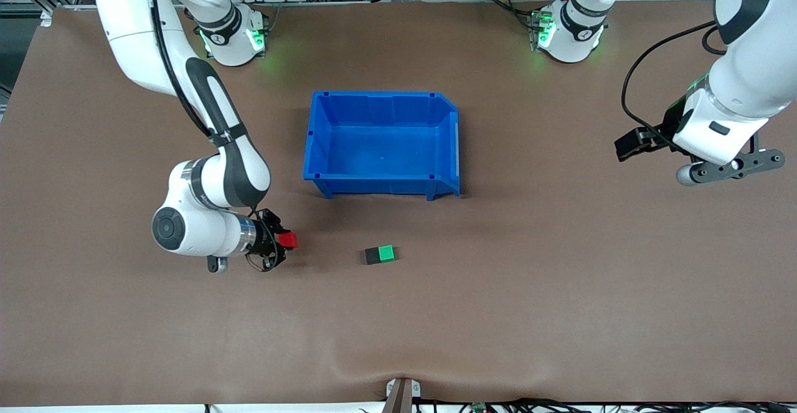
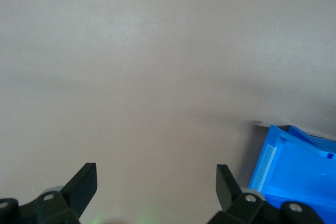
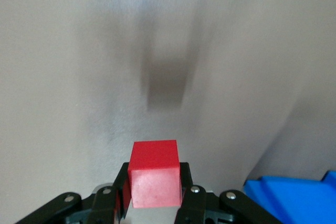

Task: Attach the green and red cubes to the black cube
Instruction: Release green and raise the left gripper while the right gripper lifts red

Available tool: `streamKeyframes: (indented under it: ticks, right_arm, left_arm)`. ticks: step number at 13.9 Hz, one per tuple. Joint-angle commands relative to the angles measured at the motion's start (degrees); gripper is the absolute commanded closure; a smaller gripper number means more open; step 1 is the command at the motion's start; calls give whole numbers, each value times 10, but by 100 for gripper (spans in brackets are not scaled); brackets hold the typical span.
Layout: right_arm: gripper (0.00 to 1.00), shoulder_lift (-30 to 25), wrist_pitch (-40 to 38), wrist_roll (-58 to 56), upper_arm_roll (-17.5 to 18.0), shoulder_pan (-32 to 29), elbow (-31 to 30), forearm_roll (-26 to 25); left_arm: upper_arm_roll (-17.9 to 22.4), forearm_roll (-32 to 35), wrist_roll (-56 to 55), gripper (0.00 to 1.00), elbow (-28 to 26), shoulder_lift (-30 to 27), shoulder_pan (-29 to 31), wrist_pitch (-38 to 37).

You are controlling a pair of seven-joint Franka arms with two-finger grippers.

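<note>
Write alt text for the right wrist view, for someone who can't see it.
The right tool is shut on a red cube, held above the brown table, where its shadow falls. A corner of the blue bin shows at the frame's edge.

**Nothing to read out here**

Scanning all three views now: no lettering, label, brand or number comes through legibly on any surface, from the front or from either wrist.

One red cube (image 1: 287, 240), one green cube (image 1: 386, 252), one black cube (image 1: 372, 255), apparently one blue bin (image 1: 381, 182)
</note>
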Motion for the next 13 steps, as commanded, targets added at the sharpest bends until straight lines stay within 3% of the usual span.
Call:
streamKeyframes:
  ticks: [1, 8, 13]
  right_arm:
    - [100, 7, 26, 55, -5, 22, 2, 4]
    - [100, 22, 49, 129, -5, 40, 14, 8]
    - [100, 43, 49, 180, -5, 60, 48, 8]
  left_arm:
    - [-3, 4, 12, 0, 12, -14, 10, -11]
    - [-20, 1, 28, 0, -74, -102, 51, -10]
    - [-22, -2, 32, 0, -57, -97, 47, -11]
